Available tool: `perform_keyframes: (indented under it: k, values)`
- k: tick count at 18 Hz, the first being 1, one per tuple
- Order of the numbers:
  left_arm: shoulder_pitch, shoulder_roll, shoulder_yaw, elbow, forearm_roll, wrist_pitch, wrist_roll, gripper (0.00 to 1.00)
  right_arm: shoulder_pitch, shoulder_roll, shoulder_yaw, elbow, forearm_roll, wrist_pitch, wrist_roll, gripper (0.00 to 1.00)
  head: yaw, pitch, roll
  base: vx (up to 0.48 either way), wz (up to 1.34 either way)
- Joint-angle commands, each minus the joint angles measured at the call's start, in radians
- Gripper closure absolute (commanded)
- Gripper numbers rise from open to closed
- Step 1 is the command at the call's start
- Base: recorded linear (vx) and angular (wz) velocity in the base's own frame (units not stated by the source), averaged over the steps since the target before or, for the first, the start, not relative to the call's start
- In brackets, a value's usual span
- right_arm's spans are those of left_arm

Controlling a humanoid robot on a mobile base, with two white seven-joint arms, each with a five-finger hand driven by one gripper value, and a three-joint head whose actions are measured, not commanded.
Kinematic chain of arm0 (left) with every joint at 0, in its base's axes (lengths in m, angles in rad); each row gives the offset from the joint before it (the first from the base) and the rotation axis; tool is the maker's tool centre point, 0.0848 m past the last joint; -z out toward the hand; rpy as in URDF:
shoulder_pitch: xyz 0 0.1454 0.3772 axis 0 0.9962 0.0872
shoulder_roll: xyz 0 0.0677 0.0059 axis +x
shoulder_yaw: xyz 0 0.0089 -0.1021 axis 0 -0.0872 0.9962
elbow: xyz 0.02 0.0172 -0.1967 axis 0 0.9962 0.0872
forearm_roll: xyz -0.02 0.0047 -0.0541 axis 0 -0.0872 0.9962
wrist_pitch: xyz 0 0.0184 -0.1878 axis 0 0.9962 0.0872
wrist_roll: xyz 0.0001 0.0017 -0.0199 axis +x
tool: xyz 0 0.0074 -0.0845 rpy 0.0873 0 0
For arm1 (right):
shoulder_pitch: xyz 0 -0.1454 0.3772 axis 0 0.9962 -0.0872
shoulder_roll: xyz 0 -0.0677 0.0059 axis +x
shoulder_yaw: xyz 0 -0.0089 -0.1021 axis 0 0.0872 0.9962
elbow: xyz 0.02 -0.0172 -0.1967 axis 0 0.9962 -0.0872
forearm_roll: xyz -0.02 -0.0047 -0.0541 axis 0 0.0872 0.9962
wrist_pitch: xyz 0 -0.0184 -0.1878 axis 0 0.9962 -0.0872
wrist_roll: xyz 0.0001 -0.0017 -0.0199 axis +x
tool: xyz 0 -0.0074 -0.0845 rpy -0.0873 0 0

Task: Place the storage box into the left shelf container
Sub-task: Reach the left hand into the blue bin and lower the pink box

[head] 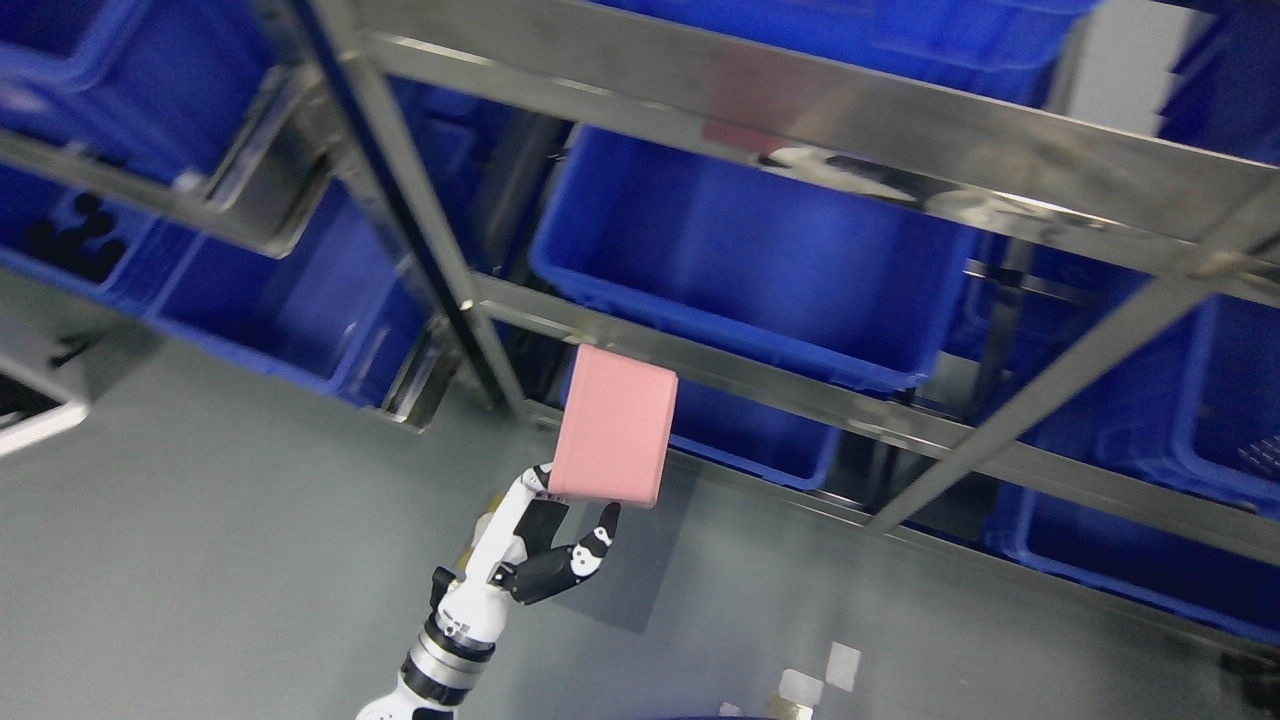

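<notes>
One hand (pixel 540 545), the left, grips the pink storage box (pixel 612 424).

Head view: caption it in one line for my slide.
Left hand holds a pink storage box up toward blue bins on a steel shelf rack.

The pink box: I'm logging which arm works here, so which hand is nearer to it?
Left. The left hand grips the pink box from below, fingers on its bottom edge, in front of the metal shelf. The right hand is out of view.
</notes>
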Motion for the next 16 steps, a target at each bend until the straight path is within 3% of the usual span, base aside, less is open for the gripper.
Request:
perform_keyframes:
  k: [1, 6, 12, 16]
  values:
    - [-0.153, 0.023, 0.129, 0.119, -0.142, 0.037, -0.016, 0.97, -0.005, -0.017, 0.0, -0.017, -0.021, -0.001, 0.0, 0.0, 0.0, 0.0, 0.0, 0.105, -0.63]
    - [-0.39, 0.11, 0.203, 0.185, -0.289, 0.238, -0.079, 0.97, -0.005, -0.017, 0.0, -0.017, -0.021, 0.0, 0.0, 0.0, 0.0, 0.0, 0.0, 0.086, -0.53]
    - [-0.726, 0.117, 0.213, 0.438, -0.499, 0.267, -0.077, 0.97, -0.005, -0.017, 0.0, -0.017, -0.021, -0.001, 0.0, 0.0, 0.0, 0.0, 0.0, 0.048, -0.23]
    - [-0.856, 0.088, 0.162, 0.586, -0.757, 0.283, -0.079, 0.96, -0.003, -0.017, 0.0, -0.017, -0.021, 0.0, 0.0, 0.0, 0.0, -0.001, 0.0, 0.008, -0.03]
